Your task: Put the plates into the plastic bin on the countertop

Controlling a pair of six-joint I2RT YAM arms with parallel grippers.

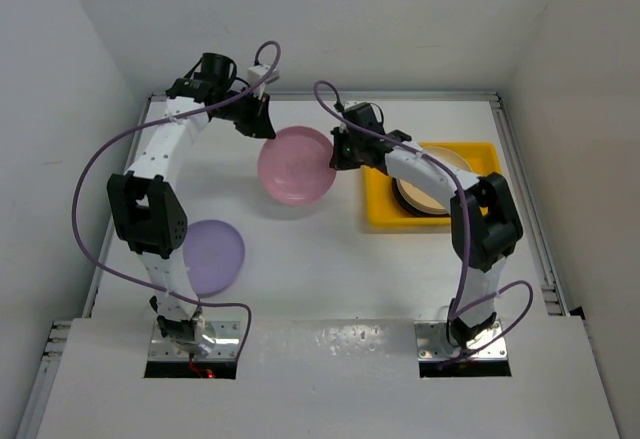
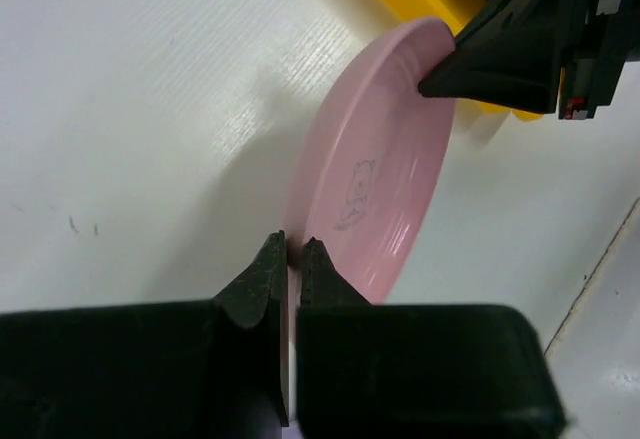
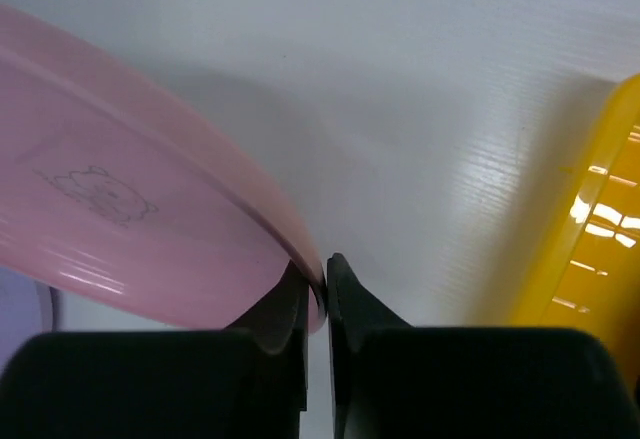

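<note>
A pink plate (image 1: 296, 166) hangs above the white countertop (image 1: 320, 249), held at both rims. My left gripper (image 1: 262, 124) is shut on its far-left rim; in the left wrist view (image 2: 295, 251) the pink plate (image 2: 375, 189) runs away from the jaws. My right gripper (image 1: 337, 154) is shut on its right rim, also seen in the right wrist view (image 3: 322, 279) with the pink plate (image 3: 130, 219). The yellow plastic bin (image 1: 380, 199) stands at the right and holds stacked plates (image 1: 425, 194), a cream one on top. A lilac plate (image 1: 215, 256) lies at the near left.
White walls close in the countertop on three sides. A raised rim (image 1: 525, 199) runs along the right edge. The left arm's lower link (image 1: 150, 219) overhangs the lilac plate. The bin's wall (image 3: 590, 229) shows at the right of the right wrist view.
</note>
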